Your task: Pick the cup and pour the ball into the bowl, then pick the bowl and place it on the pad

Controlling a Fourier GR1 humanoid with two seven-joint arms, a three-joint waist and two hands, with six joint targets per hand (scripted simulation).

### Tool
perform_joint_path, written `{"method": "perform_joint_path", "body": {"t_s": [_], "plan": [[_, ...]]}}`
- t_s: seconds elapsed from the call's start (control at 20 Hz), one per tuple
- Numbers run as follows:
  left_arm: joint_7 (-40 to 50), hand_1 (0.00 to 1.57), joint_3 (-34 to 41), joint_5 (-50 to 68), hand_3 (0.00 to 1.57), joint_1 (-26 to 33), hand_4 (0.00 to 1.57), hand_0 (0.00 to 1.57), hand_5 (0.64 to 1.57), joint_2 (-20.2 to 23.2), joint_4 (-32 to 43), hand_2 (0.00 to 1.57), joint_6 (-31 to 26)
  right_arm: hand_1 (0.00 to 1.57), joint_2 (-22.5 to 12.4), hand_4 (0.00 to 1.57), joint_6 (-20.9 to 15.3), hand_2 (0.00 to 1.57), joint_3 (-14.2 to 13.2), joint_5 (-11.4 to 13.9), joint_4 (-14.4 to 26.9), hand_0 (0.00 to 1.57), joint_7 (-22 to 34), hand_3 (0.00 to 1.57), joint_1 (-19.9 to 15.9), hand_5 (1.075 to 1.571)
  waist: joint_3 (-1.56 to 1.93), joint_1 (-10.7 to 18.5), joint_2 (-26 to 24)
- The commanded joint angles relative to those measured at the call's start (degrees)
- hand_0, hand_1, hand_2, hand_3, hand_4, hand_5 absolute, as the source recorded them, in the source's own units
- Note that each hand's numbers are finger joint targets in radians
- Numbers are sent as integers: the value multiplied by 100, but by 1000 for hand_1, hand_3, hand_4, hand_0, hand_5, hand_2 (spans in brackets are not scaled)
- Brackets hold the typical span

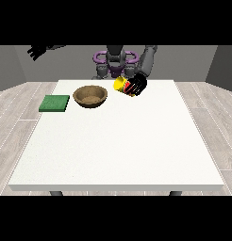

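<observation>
Yellow cup (120, 84) tipped, held in fingers of hand at view's right (136, 85); advice: carry mouth over wooden bowl (90, 95) before tilting further, so ball lands inside.

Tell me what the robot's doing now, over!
Hand at view's right wrapped round yellow cup, tipped toward brown bowl. Other hand raised, away from table. Green pad bare. Nothing blocking.

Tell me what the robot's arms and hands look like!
Both arms are grey and rounded. Each ends in a black hand: the hand at the view's right has some red showing between its fingers, and the hand at the view's left looks all black. Purple rings sit at its hips.
</observation>
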Motion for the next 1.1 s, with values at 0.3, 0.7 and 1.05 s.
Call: {"method": "perform_joint_path", "body": {"t_s": [0.3, 0.7, 1.05], "plan": [[2996, 1347, -1485, -2363, 1571, -1264, 1444, 1347, 1540, -648, 717, 1571, 45, 0, -256, 688, 554, 0, -229, 34, 1207, 0, -452, 0, 122, 1560, -19, 281, -531], [4578, 1367, -2686, -3588, 1571, -2034, 1312, 1367, 1563, -832, 801, 1571, -1005, 0, -357, 697, 485, 0, -225, 122, 1725, 0, -423, 154, -343, 1557, -22, 336, -608], [5292, 730, -3500, -4394, 1569, -2371, 1012, 730, 1570, -835, 703, 1571, -2196, 0, 16, 699, 289, 0, 82, 390, 1823, 0, -552, 300, -441, 1555, -28, 87, -639]]}}
